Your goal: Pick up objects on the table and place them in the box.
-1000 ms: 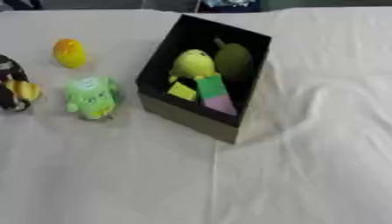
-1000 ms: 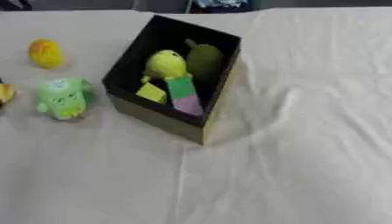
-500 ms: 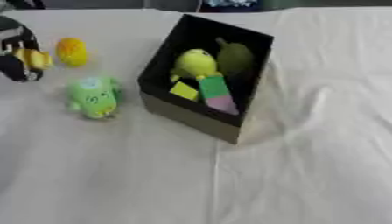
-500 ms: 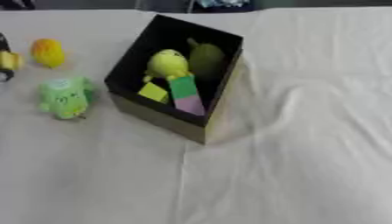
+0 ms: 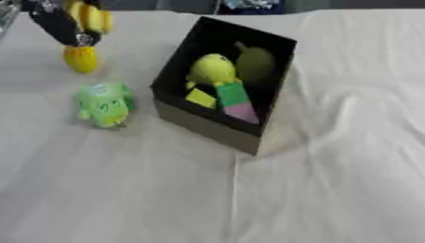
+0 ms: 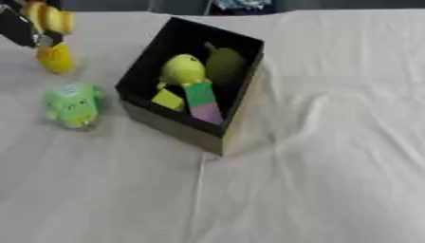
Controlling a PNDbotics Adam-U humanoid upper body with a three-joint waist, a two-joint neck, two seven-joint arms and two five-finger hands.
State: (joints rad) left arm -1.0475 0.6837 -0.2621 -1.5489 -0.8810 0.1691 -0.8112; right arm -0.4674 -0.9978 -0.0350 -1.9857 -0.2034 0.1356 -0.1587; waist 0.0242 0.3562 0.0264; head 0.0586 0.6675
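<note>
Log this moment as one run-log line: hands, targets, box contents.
left hand over yellow toy, grip unclear | right hand not in view | green toy on table | box holds several items

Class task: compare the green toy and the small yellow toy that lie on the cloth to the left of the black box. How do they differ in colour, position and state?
The green toy is pale green and blocky; the yellow toy is yellow and rounded. The green toy sits nearer the camera, close beside the black box; the yellow toy lies farther back. The left hand is right above the yellow toy, while nothing is near the green toy. Both rest on the white cloth, outside the box.
</note>
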